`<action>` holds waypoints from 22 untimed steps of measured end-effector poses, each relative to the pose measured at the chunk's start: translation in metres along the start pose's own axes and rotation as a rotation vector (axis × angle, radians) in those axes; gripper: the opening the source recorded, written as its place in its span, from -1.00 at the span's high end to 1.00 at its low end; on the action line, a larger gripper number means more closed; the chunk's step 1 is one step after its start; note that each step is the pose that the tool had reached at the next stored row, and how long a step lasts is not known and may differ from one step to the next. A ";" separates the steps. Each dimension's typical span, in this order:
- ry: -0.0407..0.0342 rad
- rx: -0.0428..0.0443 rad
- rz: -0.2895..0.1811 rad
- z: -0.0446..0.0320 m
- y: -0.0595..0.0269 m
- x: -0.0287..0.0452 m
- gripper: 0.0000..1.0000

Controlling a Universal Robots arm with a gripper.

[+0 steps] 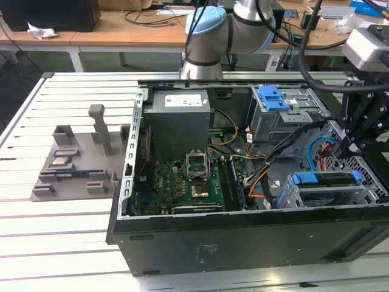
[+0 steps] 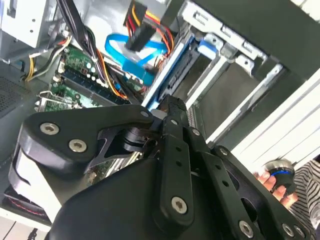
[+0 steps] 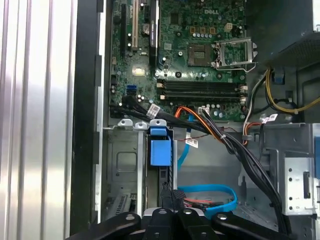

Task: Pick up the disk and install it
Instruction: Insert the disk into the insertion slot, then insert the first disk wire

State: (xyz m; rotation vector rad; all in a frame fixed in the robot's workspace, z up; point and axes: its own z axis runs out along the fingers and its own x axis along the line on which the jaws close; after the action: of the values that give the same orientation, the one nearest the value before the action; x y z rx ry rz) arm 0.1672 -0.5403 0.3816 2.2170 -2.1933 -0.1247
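Observation:
The disk (image 1: 325, 190) sits in the lower drive cage at the case's front corner, on the exterior view's right, with its blue rail (image 1: 322, 178) along the top. In both wrist views it appears edge-on as a dark slab with blue plastic (image 3: 159, 147) (image 2: 175, 75). My gripper (image 1: 342, 149) hangs just above that cage, beside the rear end of the disk. Its fingertips are together in both wrist views (image 2: 167, 106) (image 3: 171, 195), with nothing visible between them. I cannot tell whether they touch the disk's edge.
The open case holds a grey power-supply box (image 1: 180, 121), a green motherboard (image 1: 182, 179), an upper drive cage with a blue latch (image 1: 273, 97), and cable bundles (image 1: 267, 176) near the disk. A grey fixture (image 1: 79, 164) lies on the slatted table. A hand (image 2: 275, 180) holds a round device.

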 end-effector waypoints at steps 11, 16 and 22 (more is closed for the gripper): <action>0.0001 -0.0008 0.000 0.0003 -0.0135 -0.0023 0.79; 0.0001 -0.0008 0.000 0.0003 -0.0136 -0.0023 0.66; 0.0010 -0.0009 0.000 -0.0001 -0.0196 -0.0029 0.28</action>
State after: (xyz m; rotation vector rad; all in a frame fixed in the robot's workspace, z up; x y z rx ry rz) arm 0.1867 -0.5371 0.3804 2.2161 -2.1923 -0.1245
